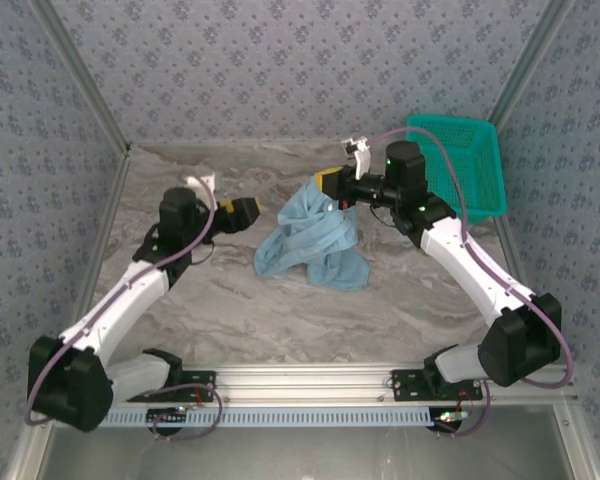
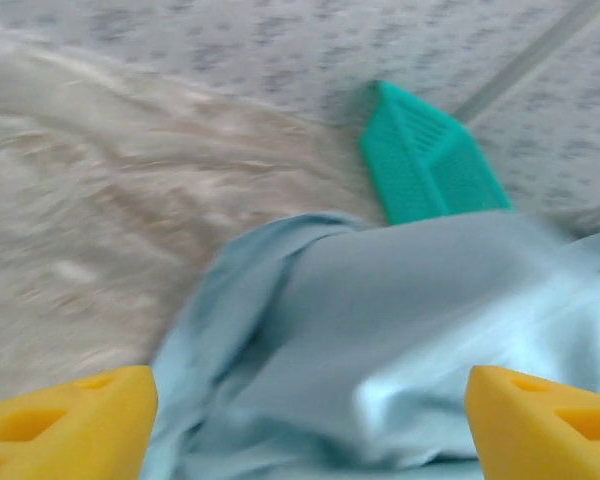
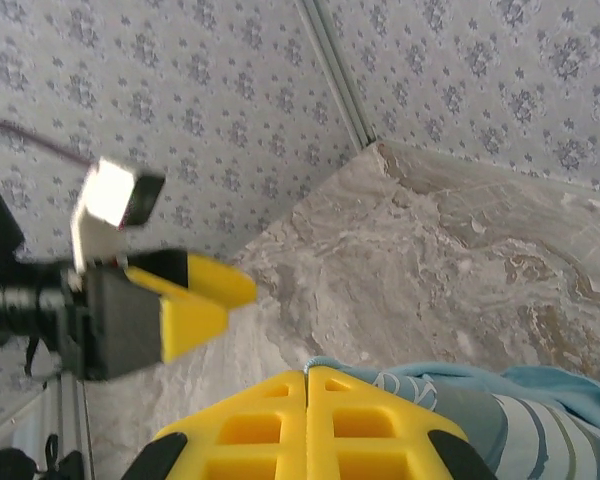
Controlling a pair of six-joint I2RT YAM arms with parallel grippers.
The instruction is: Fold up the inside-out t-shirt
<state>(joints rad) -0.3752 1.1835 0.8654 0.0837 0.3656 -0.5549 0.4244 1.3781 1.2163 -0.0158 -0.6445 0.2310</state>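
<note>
While my right pincer (image 1: 332, 188) is clenched on a bunched upper edge of the light-blue t-shirt (image 1: 315, 240) and holds that part up, the rest sags in a crumpled heap mid-tabletop (image 1: 230, 300). My left pincer (image 1: 244, 213) is released, its yellow fingers wide apart just left of the cloth. A teal basket (image 1: 470, 165) sits in the far right corner.

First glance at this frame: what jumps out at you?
A light-blue t-shirt sits bunched in the middle of the table, its top pinched and lifted by the shut right gripper. The left gripper hangs open to its left, apart from the cloth, and a teal basket stands in the far right corner.
</note>
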